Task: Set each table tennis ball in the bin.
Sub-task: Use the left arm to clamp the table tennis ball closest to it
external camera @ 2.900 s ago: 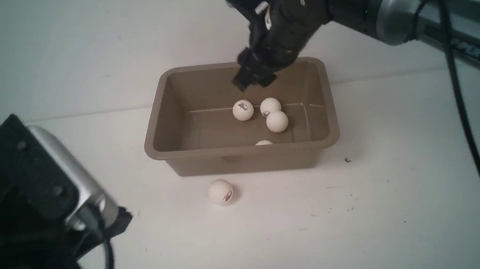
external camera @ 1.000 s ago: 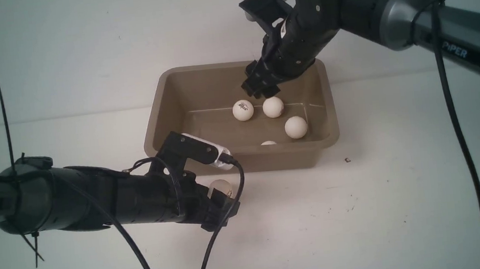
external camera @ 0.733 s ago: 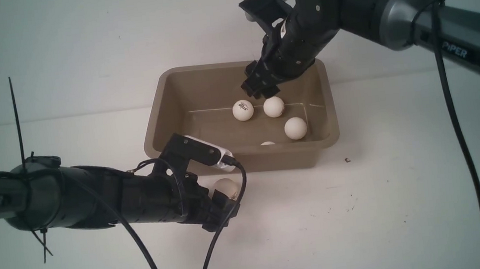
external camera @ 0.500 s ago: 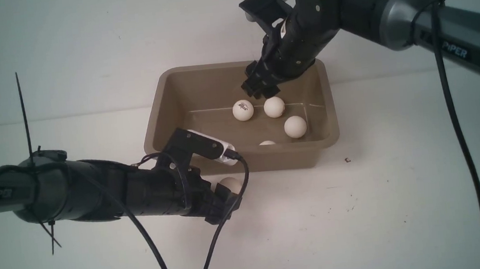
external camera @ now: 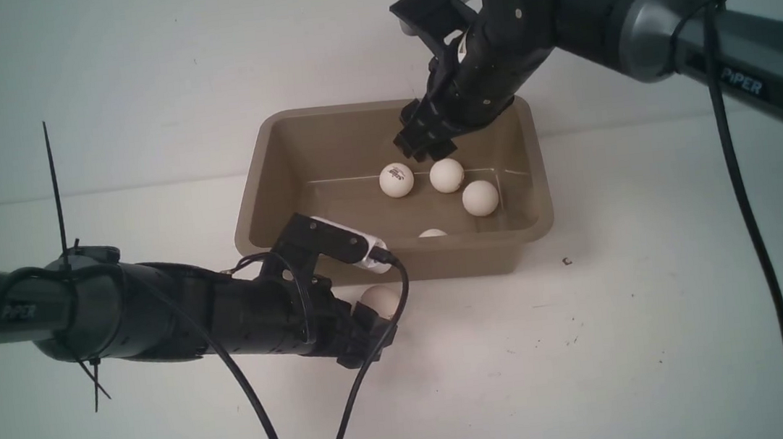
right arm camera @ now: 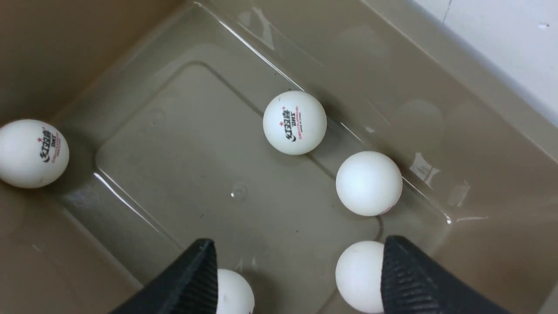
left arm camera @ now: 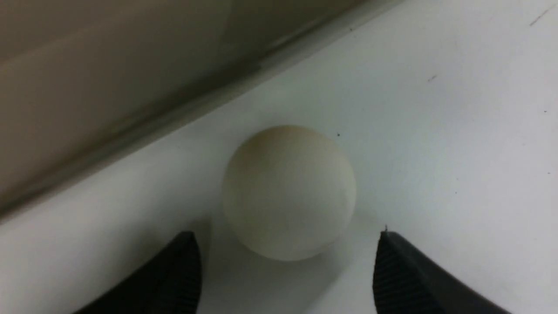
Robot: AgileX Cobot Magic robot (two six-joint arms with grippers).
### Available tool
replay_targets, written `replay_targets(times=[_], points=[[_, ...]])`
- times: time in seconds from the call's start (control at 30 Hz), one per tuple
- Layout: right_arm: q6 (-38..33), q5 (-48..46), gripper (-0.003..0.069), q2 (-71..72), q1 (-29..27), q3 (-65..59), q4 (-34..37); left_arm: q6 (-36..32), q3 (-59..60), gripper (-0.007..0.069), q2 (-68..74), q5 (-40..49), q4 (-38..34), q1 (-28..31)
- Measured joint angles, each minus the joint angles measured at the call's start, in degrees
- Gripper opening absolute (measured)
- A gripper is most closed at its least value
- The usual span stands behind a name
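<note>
five table tennis balls in the bin — sixth ball between spread left gripper tips — right gripper spread, empty

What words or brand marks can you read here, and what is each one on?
"PiPER": on the right arm.
"PiPER", faint: on the left arm.
"DHS": on two table tennis balls in the bin; the other print on them is too small to read.
</note>
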State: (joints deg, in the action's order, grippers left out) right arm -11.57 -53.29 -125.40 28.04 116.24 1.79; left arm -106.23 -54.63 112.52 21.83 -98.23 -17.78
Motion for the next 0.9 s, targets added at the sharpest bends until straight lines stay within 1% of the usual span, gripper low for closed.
replay_targets(times=[0.27,0.8,0.9], points=[[0.0,-0.2,0.0459,0.0,0.0,0.0,0.1,-0.2,-0.1,0.0478,0.0,0.1,0.0,0.0],[0.0,-0.5,0.0459,0.0,0.0,0.0,0.1,-0.3,-5.7,0.0478,3.4,0.1,0.0,0.0],[0.0,-0.5,0.0459,0.0,0.0,0.0,0.1,0.4,-6.0,0.0473,4.2,0.2,0.0,0.0]])
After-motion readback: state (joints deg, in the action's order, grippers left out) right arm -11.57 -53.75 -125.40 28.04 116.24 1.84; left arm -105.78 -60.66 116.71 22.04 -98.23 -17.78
